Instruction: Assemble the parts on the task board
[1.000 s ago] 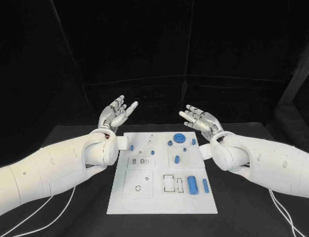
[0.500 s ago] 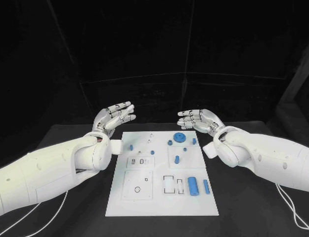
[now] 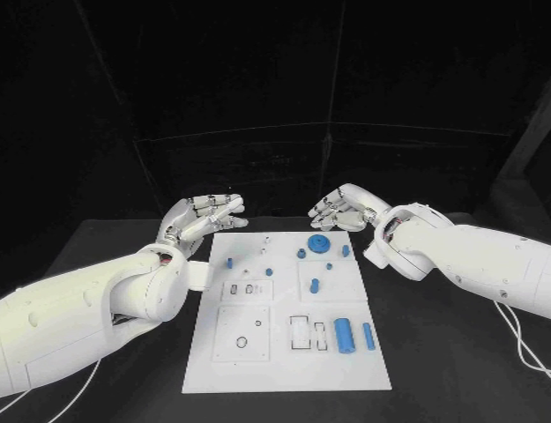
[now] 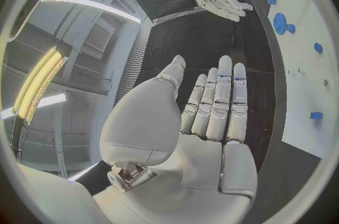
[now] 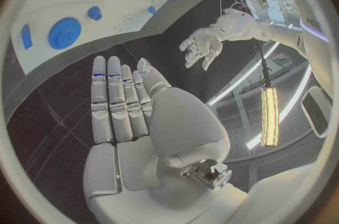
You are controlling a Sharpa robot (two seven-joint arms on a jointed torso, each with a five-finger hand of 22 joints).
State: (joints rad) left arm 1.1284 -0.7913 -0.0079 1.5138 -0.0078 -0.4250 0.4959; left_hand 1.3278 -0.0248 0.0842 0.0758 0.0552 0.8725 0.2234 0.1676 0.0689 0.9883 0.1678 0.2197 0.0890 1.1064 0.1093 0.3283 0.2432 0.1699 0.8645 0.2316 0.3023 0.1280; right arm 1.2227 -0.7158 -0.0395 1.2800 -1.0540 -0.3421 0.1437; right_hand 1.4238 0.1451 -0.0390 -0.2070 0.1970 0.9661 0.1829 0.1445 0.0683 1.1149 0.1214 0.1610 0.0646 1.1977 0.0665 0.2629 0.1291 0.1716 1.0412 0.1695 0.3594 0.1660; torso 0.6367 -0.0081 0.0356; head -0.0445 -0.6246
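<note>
Head view: left hand [image 3: 202,217] and right hand [image 3: 344,208] hover, fingers spread, holding nothing

Dim black surroundings, brightly lit task board [image 3: 288,352], fisheye-bent wrist views.

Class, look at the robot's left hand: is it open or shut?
Open. The left hand shows its fingers stretched out straight, holding nothing, beside the task board.

White task board [image 3: 288,352] flat mid-table; blue parts [image 3: 344,333] scattered on it.
</note>
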